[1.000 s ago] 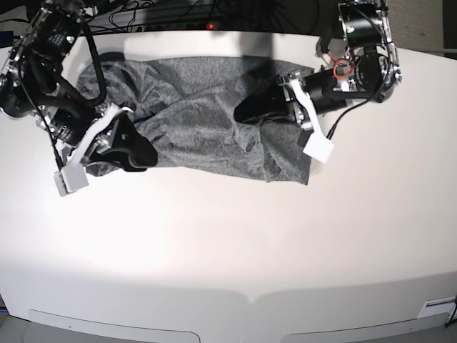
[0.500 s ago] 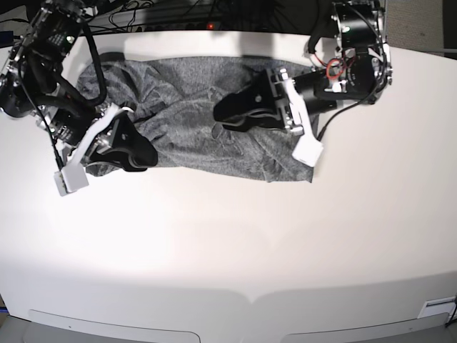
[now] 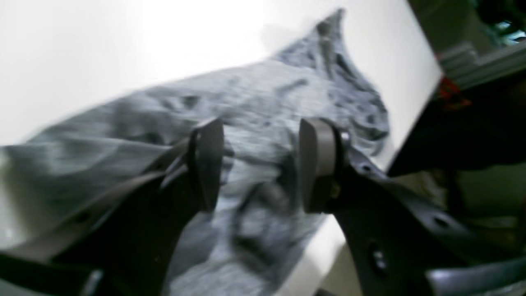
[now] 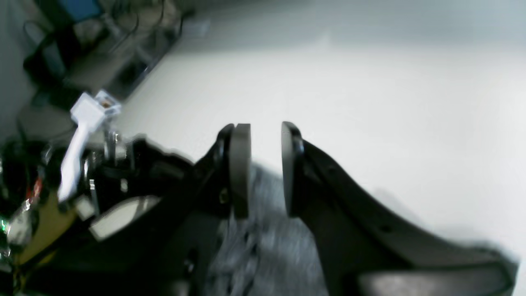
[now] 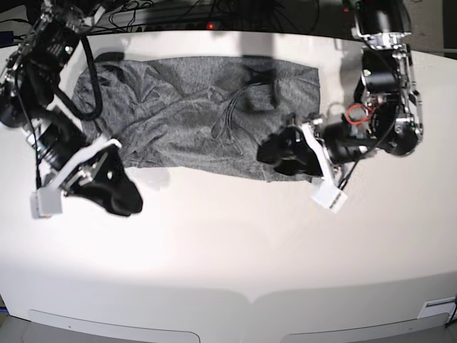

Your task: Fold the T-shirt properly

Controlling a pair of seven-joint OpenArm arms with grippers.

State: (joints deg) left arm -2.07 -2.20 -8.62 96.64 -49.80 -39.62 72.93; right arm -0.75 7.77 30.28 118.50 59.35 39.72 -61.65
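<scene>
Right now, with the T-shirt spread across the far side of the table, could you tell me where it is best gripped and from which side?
Probably the T-shirt near edge, at its two ends. It lies flat and wide, so pinch that hem from the table's bare near side, the left gripper beside one corner and the right gripper at the other.

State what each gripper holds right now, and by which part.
Nothing is held. The left gripper stands open above the heather-grey knit T-shirt; the right gripper has a bare gap between its jaws.
</scene>
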